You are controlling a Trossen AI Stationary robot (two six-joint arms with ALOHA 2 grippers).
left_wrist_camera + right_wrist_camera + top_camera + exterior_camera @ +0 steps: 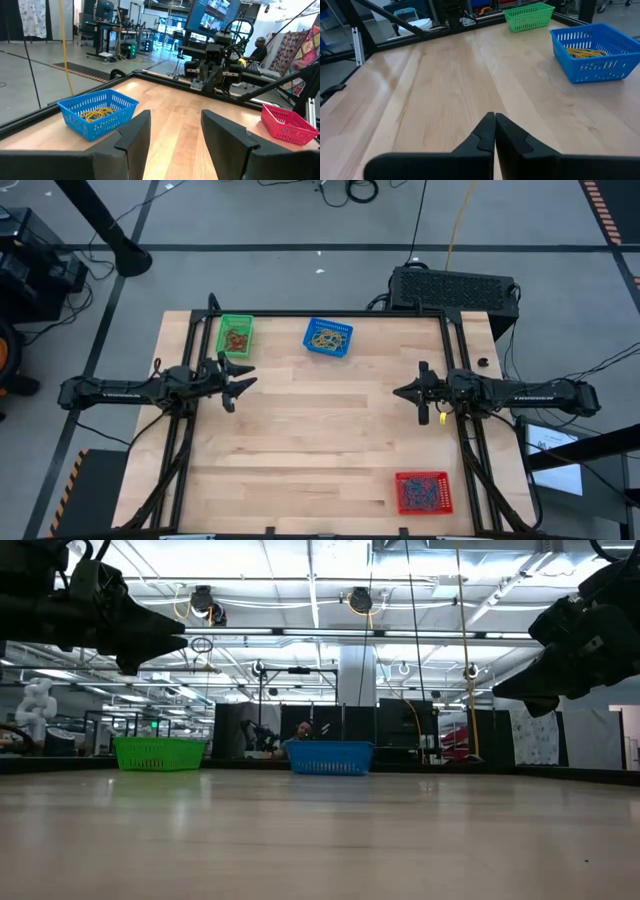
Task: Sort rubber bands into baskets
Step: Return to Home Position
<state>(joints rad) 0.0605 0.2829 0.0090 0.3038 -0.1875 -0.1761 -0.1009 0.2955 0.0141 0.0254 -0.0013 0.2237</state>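
The left gripper (246,377) hangs over the left side of the table (320,440), near the green basket and pointing toward the other arm. Its fingers (134,136) are partly open and nothing sits between them. In the low view it is well above the wood.

The green basket (222,336) stands by the far left corner of the table, on the edge nearest the black vented box (455,288). A small tangle of reddish bands (237,338) lies in it. To its right along the same edge, apart from it, the blue basket (310,346) sits slightly turned. A heap of yellow bands (329,336) rests on its floor, and both wrist views show them through the mesh wall.

The right gripper (398,392) hangs over the right side of the table, level with the left one and facing it, well apart from all three baskets. Its fingers (482,137) are pressed together along their whole length and hold nothing. In the low view it is also high above the wood.

The red basket (399,492) stands by the near right corner, well apart from the other two. Dark blue bands (425,492) are spread over its floor. The black vented box sits just behind the table's far right corner.
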